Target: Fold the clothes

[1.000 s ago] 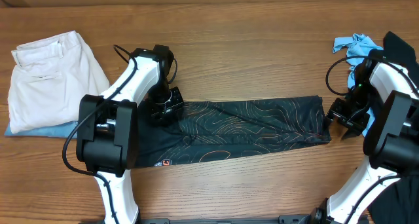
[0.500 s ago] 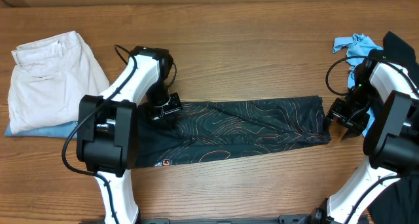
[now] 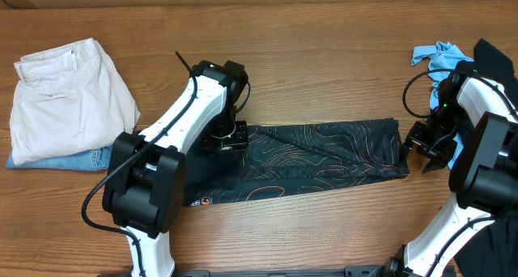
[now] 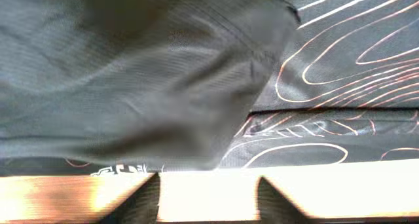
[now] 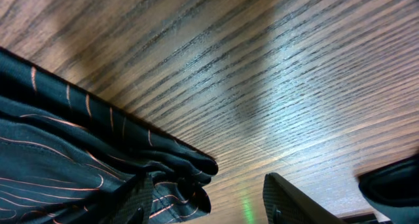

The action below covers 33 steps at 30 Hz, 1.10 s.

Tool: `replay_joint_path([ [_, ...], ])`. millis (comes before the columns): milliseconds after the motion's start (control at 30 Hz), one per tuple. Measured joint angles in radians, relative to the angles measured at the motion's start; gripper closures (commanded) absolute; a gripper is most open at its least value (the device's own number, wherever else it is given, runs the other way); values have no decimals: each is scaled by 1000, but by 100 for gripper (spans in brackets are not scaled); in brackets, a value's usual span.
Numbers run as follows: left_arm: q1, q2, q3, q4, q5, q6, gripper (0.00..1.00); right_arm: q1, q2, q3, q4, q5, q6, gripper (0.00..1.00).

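Lying along the table's [image 3: 324,50] front half, the black long-sleeved jersey with orange contour lines [image 3: 324,155] is a narrow strip — you likely have crosswise folds left. Left gripper [image 4: 209,204] and right gripper [image 5: 209,207] stand released, empty.

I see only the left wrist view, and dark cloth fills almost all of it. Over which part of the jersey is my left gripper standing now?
Observer: The left gripper is at the near edge of the jersey, toward its left end. The jersey lies as one long strip across the table.
Operator: And where is the right arm?
Observer: The right gripper is at the strip's right end, jaws open at the bunched cloth edge and not closed on it.
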Motion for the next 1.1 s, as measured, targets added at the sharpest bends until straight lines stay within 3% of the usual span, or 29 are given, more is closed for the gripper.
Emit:
replay_joint_path([
  [333,13,0,10,-14,-76,3,40,0,0,0,43,-67,-65,31],
  [400,37,0,37,-14,-98,3,39,0,0,0,53,-77,-77,24],
  [667,167,0,62,-18,-129,4,38,0,-6,-22,148,-87,-126,20],
  [900,192,0,62,-18,-143,8,37,0,-14,-40,121,-213,-206,33],
  [1000,192,0,62,-18,-147,11,37,1,-14,-44,95,-249,-223,48],
  [1067,192,0,62,-18,-150,11,37,1,-14,-44,91,-263,-231,64],
  [1100,192,0,62,-18,-151,11,37,1,-14,-44,86,-270,-235,67],
])
